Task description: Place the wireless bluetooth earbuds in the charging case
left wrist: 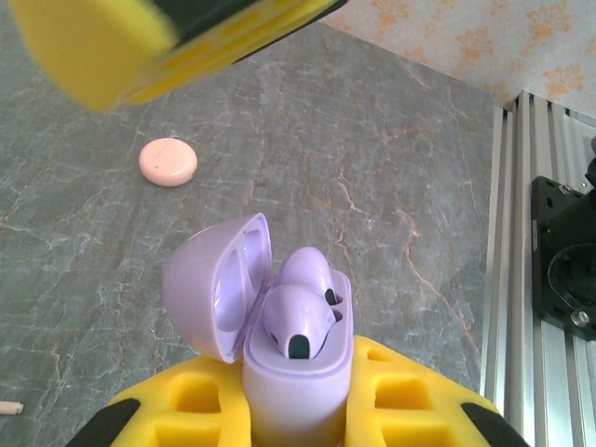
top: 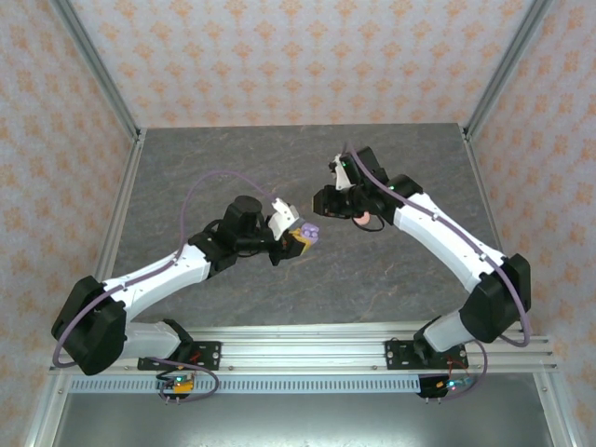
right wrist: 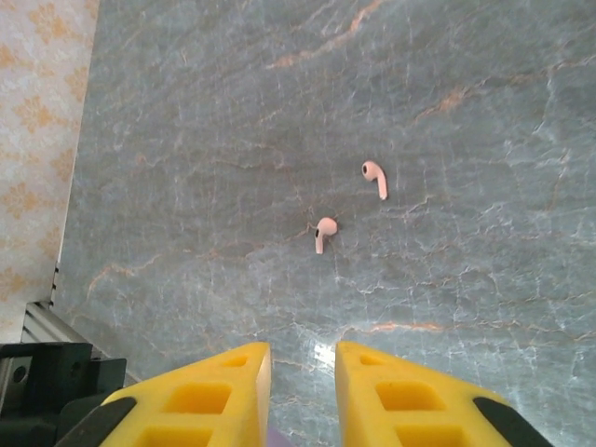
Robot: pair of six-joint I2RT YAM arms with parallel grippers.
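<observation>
So the left gripper (left wrist: 298, 414) is clamped on the open lilac case (left wrist: 293, 377), 1 yellow finger on each side, lid flipped back. Both lilac earbuds (left wrist: 298, 317) are sitting in their slots, right between those fingers and just above the tips. The 2 pink earbuds (right wrist: 374, 177) lie loose on the grey table (right wrist: 186, 140), near each other and well ahead of the right gripper (right wrist: 303, 358), whose fingers are a narrow gap apart with nothing in them. The closed pink case (left wrist: 168, 161) sits on the table too.
</observation>
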